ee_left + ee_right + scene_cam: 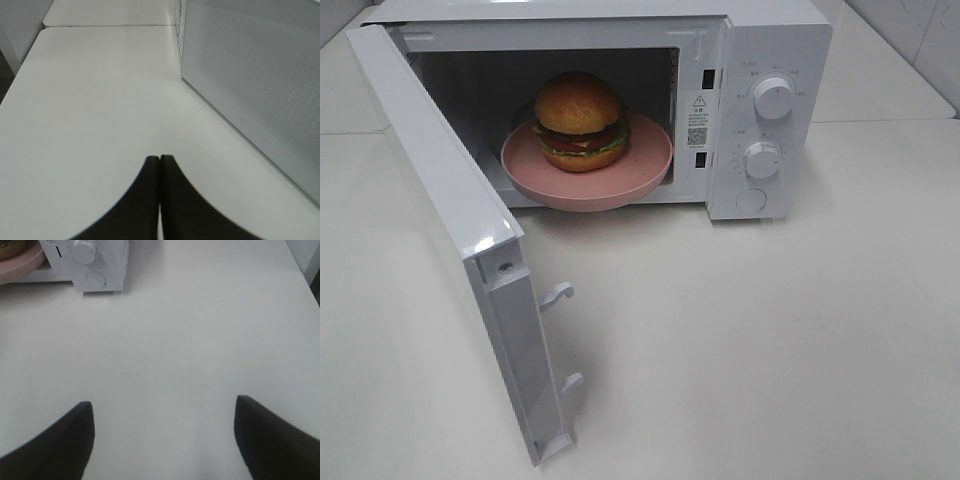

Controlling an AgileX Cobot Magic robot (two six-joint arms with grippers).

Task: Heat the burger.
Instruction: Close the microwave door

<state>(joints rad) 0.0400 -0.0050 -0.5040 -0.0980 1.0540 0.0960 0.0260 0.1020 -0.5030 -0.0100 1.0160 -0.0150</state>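
– Over by the left edge of the bench point(90, 100), the left gripper point(160, 162) has its fingers pressed flat together with nothing between them. It hangs low, just outside the open door point(250, 85). Toward the right edge, the right gripper point(164, 405) is spread wide, also empty, facing the control panel point(95, 260) from well back.

– ok and where's the burger?

– The burger point(579, 120) sits upright on the pink plate point(620, 185) inside the microwave point(775, 40), which stands along the far edge. So I'd guess loading is done, and what's left is shutting the door and setting the timer knob point(761, 159).

– so what's the worry then?

– The plate, honestly. Its front rim looks like it pokes out past the lip of the cavity. If the door swings in like that, it probably hits the rim first. Then either the latch hooks point(558, 293) never catch, or the plate gets shoved and the burger tips or slides off.

– fair. anything else?

– A closed gripper pushing on that smooth door face could skate sideways instead of pushing. Too hard a shove might also scoot the whole microwave toward the far edge. And those wide fingers need to line up well on the knob, or they'll slip round it.
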